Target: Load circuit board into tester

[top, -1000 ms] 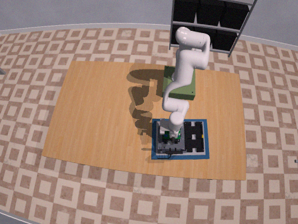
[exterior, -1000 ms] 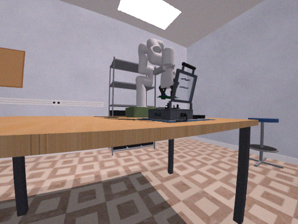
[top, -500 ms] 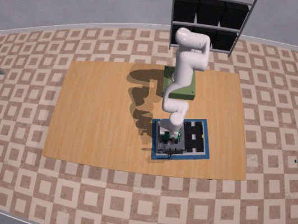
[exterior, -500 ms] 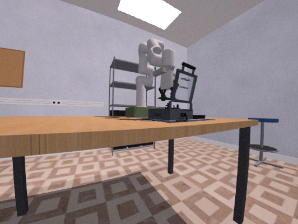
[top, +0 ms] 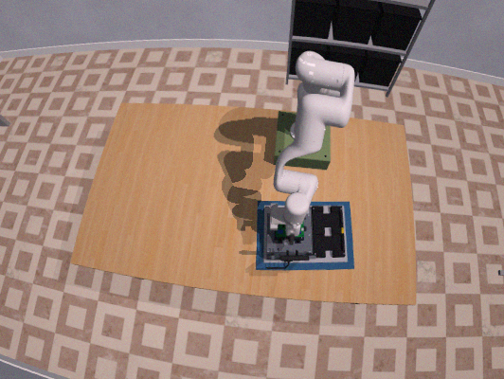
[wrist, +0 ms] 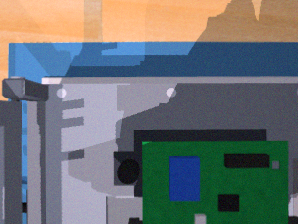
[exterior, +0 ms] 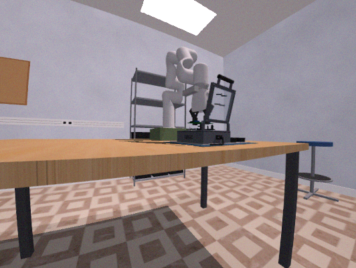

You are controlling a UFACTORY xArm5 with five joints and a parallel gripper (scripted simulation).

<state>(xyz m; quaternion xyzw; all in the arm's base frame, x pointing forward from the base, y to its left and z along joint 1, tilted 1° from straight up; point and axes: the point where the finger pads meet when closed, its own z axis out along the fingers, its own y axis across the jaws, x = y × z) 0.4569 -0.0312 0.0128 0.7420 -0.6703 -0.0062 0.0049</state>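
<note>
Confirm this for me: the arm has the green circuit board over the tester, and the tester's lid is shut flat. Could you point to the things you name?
The lid (exterior: 223,102) is not shut: the exterior view shows it standing up, tilted open. The rest is right: the arm (top: 310,116) (exterior: 201,75) has the green circuit board (top: 282,232) (exterior: 195,122) (wrist: 254,185) over the tester (top: 279,248) (exterior: 204,137) (wrist: 95,120).
</note>
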